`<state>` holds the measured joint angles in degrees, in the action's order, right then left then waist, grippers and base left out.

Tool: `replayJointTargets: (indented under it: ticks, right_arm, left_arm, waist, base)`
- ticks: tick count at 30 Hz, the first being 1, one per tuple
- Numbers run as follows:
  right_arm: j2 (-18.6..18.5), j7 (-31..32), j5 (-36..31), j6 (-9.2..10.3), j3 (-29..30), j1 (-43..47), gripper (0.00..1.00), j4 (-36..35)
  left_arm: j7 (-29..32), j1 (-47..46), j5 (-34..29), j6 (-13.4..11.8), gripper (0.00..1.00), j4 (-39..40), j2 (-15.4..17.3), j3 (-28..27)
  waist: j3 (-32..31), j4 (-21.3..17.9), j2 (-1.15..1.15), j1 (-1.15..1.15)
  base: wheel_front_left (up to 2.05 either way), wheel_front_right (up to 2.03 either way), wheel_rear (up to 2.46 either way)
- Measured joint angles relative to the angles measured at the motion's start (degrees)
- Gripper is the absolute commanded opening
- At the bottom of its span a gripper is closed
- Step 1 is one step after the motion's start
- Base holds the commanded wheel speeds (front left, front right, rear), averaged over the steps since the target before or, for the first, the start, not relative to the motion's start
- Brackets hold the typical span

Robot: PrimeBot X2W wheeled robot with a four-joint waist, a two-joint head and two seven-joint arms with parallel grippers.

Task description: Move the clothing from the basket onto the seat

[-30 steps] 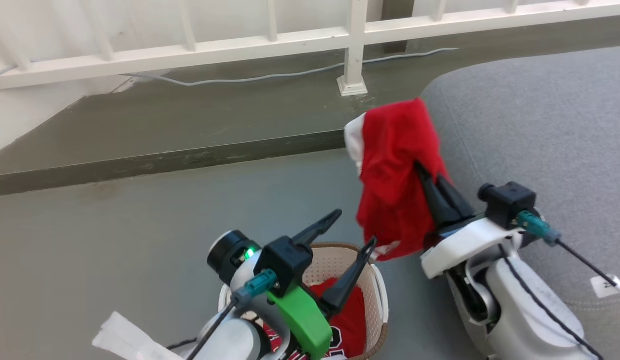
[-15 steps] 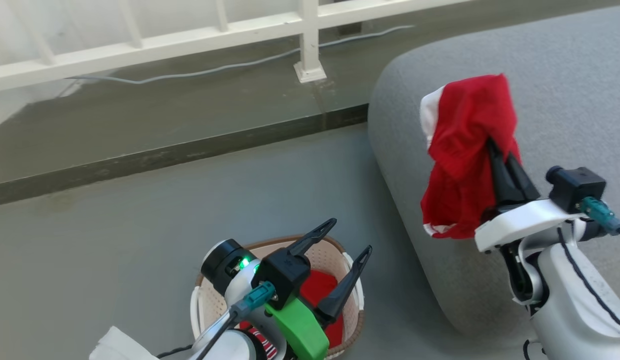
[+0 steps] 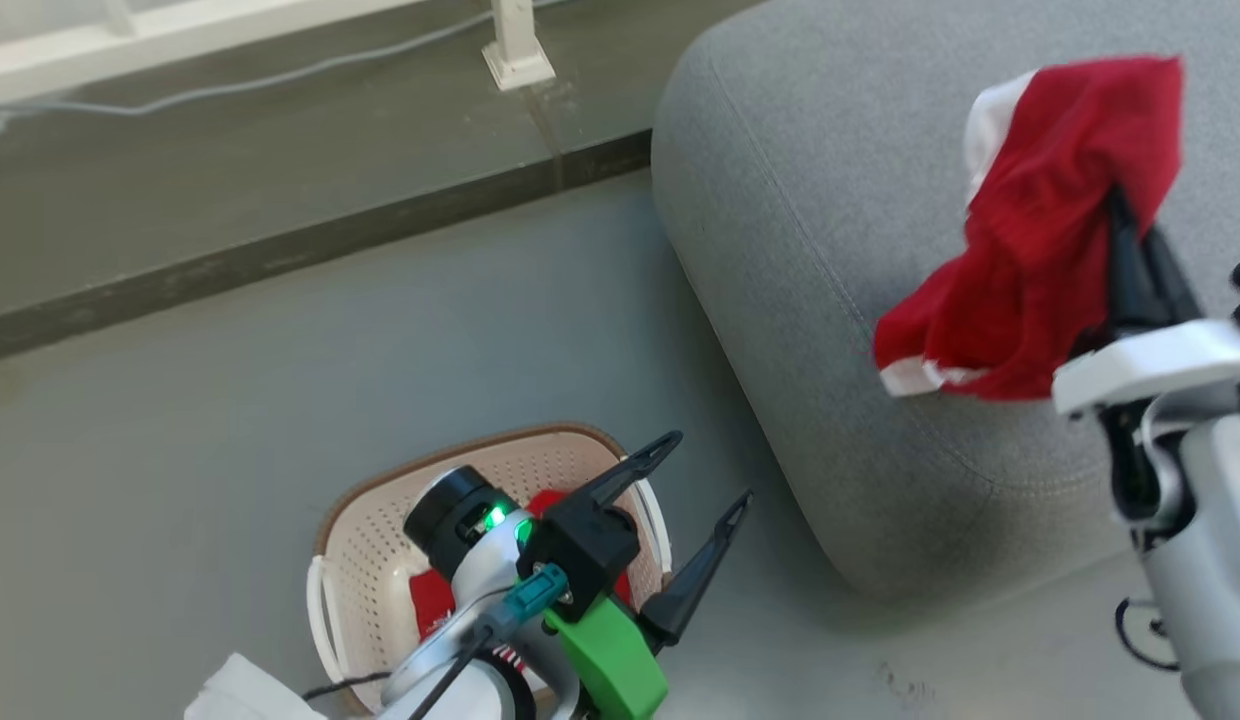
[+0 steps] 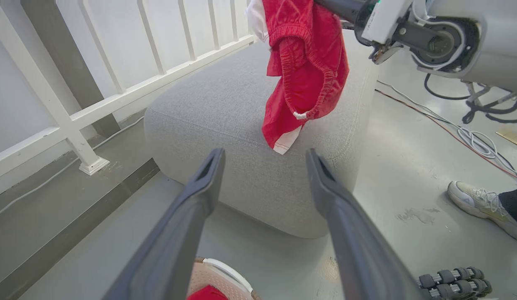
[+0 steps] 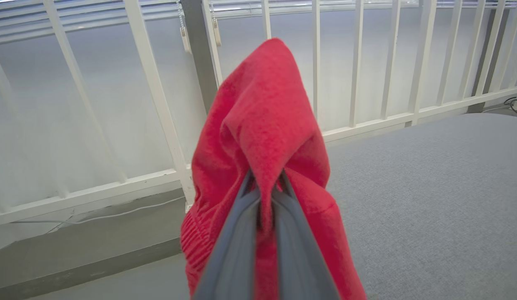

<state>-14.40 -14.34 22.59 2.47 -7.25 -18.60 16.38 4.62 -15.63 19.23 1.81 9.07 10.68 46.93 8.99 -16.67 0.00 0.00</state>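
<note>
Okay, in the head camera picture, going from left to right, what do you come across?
basket → left gripper → seat → red clothing, held up in front of the seat

Colours: red clothing [image 3: 1050, 230] with white trim; cream basket [image 3: 375, 545], perforated in a dot grid, brown rim, white handles; grey woven seat [image 3: 800, 230]; white railing [image 4: 54, 108]; grey floor [image 3: 230, 380]; left gripper [image 3: 710, 466], dark fingers [image 3: 630, 468], green housing; right gripper [image 5: 265, 180], dark grey on white mount; pale shoe [image 4: 479, 204].
</note>
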Motion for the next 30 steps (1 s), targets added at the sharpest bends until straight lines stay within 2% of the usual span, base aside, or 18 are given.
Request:
replayJointTargets:
  ticks: [7, 23, 30]
  right_arm:
    - [-1.7, -0.1, 0.8, -0.88, 1.9, -6.3, 0.0, 2.7]
    - [-7.1, -0.1, 3.2, -0.36, 9.7, -22.2, 0.0, 8.3]
    - [-7.6, -0.3, 4.1, -0.42, 10.3, -25.9, 0.0, 12.9]
  left_arm:
    - [1.5, -3.4, -1.5, 0.0, 1.0, 1.3, 0.3, 0.0]
    - [4.6, -8.1, -3.4, 0.7, 1.0, 3.6, 1.0, -0.1]
    - [5.9, -10.5, -3.9, 1.2, 1.0, 4.7, 1.1, 0.0]
  waist:
    - [4.5, -1.0, 0.0, 0.0]
    - [13.9, -0.1, 0.0, 0.0]
    - [18.5, 0.9, 0.0, 0.01]
  base:
    - [0.0, 0.0, 0.0]
    - [0.0, 0.0, 0.0]
    - [0.0, 0.0, 0.0]
